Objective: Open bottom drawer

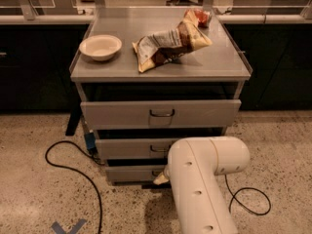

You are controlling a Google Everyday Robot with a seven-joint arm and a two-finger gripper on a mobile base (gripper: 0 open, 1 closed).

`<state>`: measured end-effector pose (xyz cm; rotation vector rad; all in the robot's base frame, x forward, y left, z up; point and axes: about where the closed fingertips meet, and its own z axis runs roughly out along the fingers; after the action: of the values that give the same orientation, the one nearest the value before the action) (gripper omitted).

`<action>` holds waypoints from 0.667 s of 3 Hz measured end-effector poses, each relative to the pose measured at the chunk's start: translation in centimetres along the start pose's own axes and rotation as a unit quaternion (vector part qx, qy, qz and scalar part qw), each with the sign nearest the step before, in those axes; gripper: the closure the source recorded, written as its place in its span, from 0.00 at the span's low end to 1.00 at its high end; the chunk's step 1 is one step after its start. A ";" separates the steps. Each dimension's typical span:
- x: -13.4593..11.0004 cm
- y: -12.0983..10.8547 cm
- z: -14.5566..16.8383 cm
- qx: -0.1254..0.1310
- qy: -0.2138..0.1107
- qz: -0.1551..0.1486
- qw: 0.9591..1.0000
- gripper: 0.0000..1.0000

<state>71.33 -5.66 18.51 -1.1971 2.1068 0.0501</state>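
A grey metal cabinet [161, 65] has three drawers. The bottom drawer [132, 173] is the narrowest and lowest front, near the floor. Its dark handle [157, 172] shows only partly beside my arm. My gripper [162, 177] is at that handle, near the drawer's centre, and my white arm [202, 179] hides most of it. The middle drawer [131, 148] and the top drawer [161, 113] sit above, each pulled out a little.
A white bowl [100, 46] and crumpled snack bags [168, 43] lie on the cabinet top. A black cable [73, 172] loops on the speckled floor at left, another cable [248, 199] at right. Blue tape [68, 226] marks the floor. Dark counters stand behind.
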 end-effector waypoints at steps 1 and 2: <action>-1.5 -1.6 0.2 0.032 -0.021 0.028 0.999 0.00; -1.5 -1.6 0.2 0.032 -0.021 0.027 0.999 0.00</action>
<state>73.13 -5.36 19.75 -1.0914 2.0886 0.0326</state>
